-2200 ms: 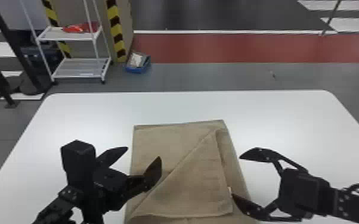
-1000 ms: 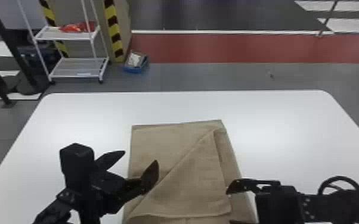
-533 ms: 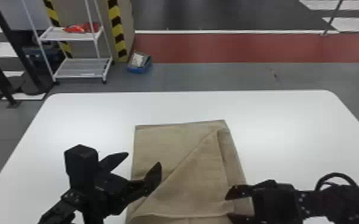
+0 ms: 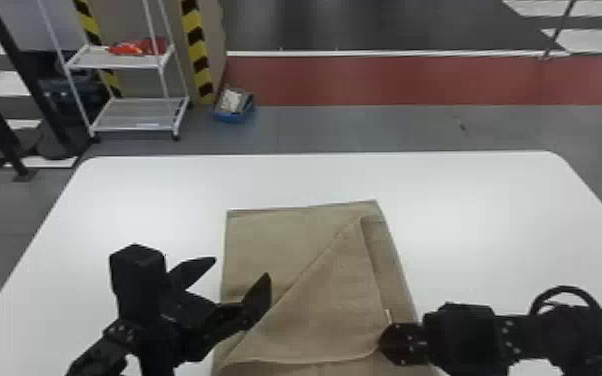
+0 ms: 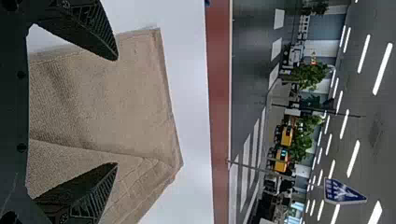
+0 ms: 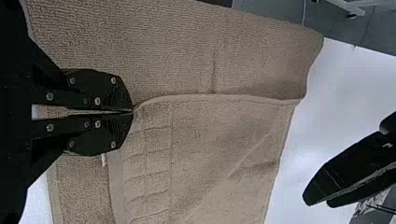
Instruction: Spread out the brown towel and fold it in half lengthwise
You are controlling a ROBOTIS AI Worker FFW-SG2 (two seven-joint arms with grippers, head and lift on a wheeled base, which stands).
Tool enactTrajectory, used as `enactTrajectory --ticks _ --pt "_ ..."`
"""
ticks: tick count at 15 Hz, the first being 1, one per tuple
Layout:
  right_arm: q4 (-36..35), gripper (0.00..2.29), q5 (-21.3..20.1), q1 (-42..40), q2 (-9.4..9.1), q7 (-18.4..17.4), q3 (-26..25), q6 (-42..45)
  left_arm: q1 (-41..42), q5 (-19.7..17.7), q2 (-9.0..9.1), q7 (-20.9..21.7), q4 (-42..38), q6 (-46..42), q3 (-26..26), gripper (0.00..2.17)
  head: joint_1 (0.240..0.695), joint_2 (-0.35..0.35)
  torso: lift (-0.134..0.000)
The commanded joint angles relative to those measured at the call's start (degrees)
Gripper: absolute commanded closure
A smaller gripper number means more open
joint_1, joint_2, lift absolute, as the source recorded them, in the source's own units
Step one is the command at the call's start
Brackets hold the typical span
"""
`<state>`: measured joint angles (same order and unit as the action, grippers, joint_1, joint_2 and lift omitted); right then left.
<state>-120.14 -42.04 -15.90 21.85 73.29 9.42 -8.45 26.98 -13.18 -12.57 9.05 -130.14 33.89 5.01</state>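
Low at right, the right gripper (image 4: 384, 344) clamps the brown towel (image 4: 320, 305), its flap spreading leftward. Lower left, the left gripper (image 4: 241, 267) has fingers apart.

Large indoor hall, industrial or lab type. Rows of strip lights (image 5: 383, 69), road-style floor markings (image 5: 276, 49), yellow-black hazard stripes (image 4: 197, 50), wheeled rack (image 4: 137, 112).
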Motion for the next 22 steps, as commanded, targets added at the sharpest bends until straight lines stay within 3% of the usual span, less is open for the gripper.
enactTrajectory --ticks 1,5,8,11,14,18,22 --pt "-0.01 1.30 0.56 0.25 0.04 0.01 -0.19 -0.12 0.00 0.00 0.00 0.00 0.07 0.00 0.00 0.08 0.695 0.018 -0.125" --pt "-0.71 1.30 3.02 0.52 -0.40 -0.96 -3.18 -0.30 -0.09 0.00 0.00 0.00 0.24 -0.18 -0.17 0.08 0.695 0.018 -0.125" --pt "-3.35 1.30 6.09 -0.01 -1.10 -0.96 -9.85 -0.47 -0.62 -0.35 0.09 0.53 1.12 -0.18 -1.32 0.07 0.695 0.000 -0.125" --pt "-5.54 1.30 11.37 -2.21 -1.10 -0.87 -19.61 -0.47 -1.32 -1.41 0.09 1.41 1.91 -0.18 -3.07 0.07 0.695 -0.032 -0.125" --pt "-5.98 1.30 14.97 -4.23 -1.19 -0.87 -27.26 -0.30 -4.31 -1.32 0.00 6.33 3.14 0.18 -5.10 0.10 0.695 -0.096 -0.125" --pt "-5.63 1.30 17.78 -5.72 -2.86 -0.43 -35.08 0.23 -8.44 -0.61 0.09 7.03 4.55 5.45 -5.71 0.10 0.695 -0.160 -0.125" --pt "-5.19 1.30 18.05 -7.13 -5.59 0.62 -40.26 1.99 -17.49 0.88 0.09 7.03 11.67 13.71 -4.39 0.12 0.695 -0.200 -0.125"
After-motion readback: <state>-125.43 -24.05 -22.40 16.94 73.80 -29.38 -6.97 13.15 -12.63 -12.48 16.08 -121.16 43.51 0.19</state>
